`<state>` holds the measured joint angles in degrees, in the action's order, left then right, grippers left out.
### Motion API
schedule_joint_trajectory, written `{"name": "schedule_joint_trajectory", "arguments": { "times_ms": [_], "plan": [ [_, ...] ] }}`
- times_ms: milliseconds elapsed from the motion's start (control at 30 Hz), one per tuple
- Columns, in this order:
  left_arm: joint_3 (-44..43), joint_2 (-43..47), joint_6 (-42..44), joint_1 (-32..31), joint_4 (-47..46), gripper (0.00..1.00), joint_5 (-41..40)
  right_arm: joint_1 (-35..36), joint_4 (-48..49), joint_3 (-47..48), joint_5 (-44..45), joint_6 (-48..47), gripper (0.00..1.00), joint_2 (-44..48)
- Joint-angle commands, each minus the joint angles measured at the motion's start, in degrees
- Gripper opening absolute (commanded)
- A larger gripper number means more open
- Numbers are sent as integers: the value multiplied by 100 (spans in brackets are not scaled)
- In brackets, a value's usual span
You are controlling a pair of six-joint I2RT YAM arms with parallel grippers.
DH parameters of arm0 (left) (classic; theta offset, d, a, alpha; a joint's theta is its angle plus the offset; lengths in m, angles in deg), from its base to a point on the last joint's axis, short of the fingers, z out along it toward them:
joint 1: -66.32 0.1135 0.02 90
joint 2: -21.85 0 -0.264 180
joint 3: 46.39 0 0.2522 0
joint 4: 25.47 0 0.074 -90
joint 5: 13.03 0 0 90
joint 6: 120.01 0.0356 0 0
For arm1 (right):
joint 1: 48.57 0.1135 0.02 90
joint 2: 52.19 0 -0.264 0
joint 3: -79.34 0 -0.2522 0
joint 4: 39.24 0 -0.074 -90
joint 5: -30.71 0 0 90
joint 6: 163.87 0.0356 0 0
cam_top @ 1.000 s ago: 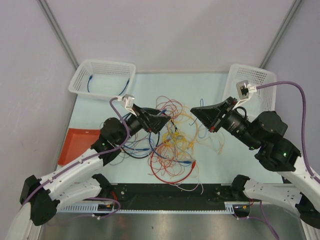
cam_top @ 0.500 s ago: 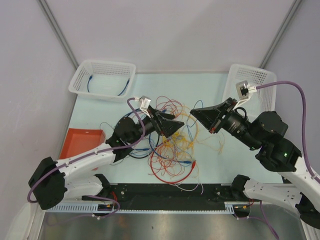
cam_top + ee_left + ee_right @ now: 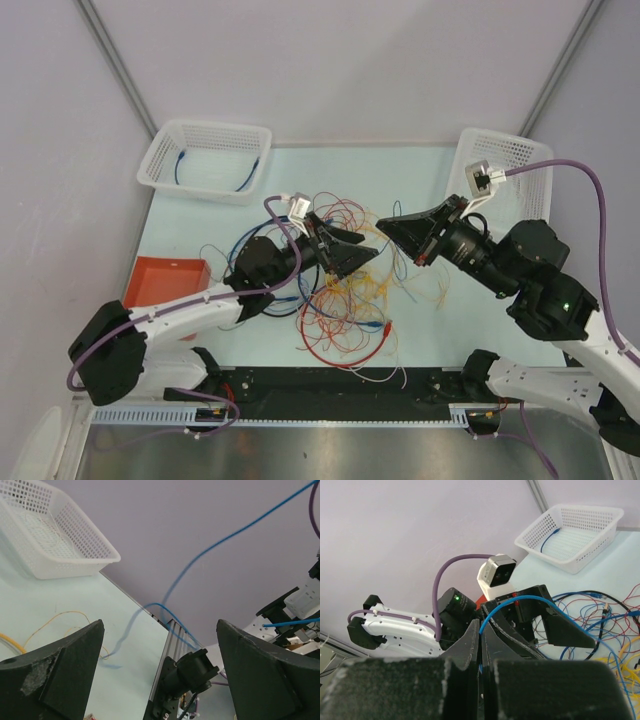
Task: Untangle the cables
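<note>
The cables (image 3: pixel 345 295) lie in a loose tangle of red, yellow, orange, blue and black loops on the middle of the table (image 3: pixel 420 170), spreading toward its near edge. The left tool (image 3: pixel 358 252) reaches over the far side of the tangle with its jaws spread as wide as they go and nothing between them. In the left wrist view a blue strand crosses the gap, clear of both fingers (image 3: pixel 60 675). The right tool (image 3: pixel 481 630) is just beside it, toward the right edge, raised above the table. Its jaws are pressed tight on a blue cable (image 3: pixel 530 598), which comes out between the fingertips and arcs away toward the heap. A white basket (image 3: pixel 160 160) at the far left corner holds one blue wire (image 3: pixel 245 175). A second white basket (image 3: pixel 520 150) stands at the far right corner, partly hidden by the right arm. A flat orange tray (image 3: pixel 160 285) rests against the left edge, well apart from the tangle.
</note>
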<state>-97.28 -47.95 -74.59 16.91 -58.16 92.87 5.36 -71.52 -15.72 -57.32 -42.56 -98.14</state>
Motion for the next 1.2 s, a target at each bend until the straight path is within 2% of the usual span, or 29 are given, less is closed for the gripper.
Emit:
{"name": "schedule_joint_trajectory", "arguments": {
  "times_ms": [0, 167, 533, 633, 667, 733, 767, 867, 933, 1000, 1167],
  "plan": [
    [-348, -322, -235, -69, -478, 97, 220, 38, 200, 248, -136, 86, 0, -10],
    [-506, -666, -499, -174, -768, 96, 378, 65, 182, 239, -136, 103, 0, -19],
    [-743, -965, -482, -429, -970, 94, 405, 117, 253, 239, -275, 200, 0, -98],
    [-805, -1158, -595, -438, -1206, 76, 518, 161, 297, 247, -312, 244, 0, -107],
    [-823, -1202, -631, -429, -1277, 62, 554, 179, 279, 248, -295, 244, 0, -98],
    [-875, -1308, -719, -429, -1392, 51, 633, 179, 262, 239, -260, 235, 0, -89],
    [-875, -1325, -745, -429, -1418, 39, 686, 188, 218, 239, -216, 227, 0, -63],
    [-797, -1273, -710, -429, -1393, 19, 713, 188, 148, 239, -198, 165, 0, -2],
    [-770, -1133, -658, -438, -1253, 12, 713, 197, 95, 239, -14, 95, 0, 25],
    [-726, -984, -614, -429, -1086, 1, 713, 197, -10, 239, 109, 33, 0, 78],
    [-682, -334, -351, -429, -269, 0, 607, 197, -213, 239, 408, -186, 0, 148]
  ]
}}
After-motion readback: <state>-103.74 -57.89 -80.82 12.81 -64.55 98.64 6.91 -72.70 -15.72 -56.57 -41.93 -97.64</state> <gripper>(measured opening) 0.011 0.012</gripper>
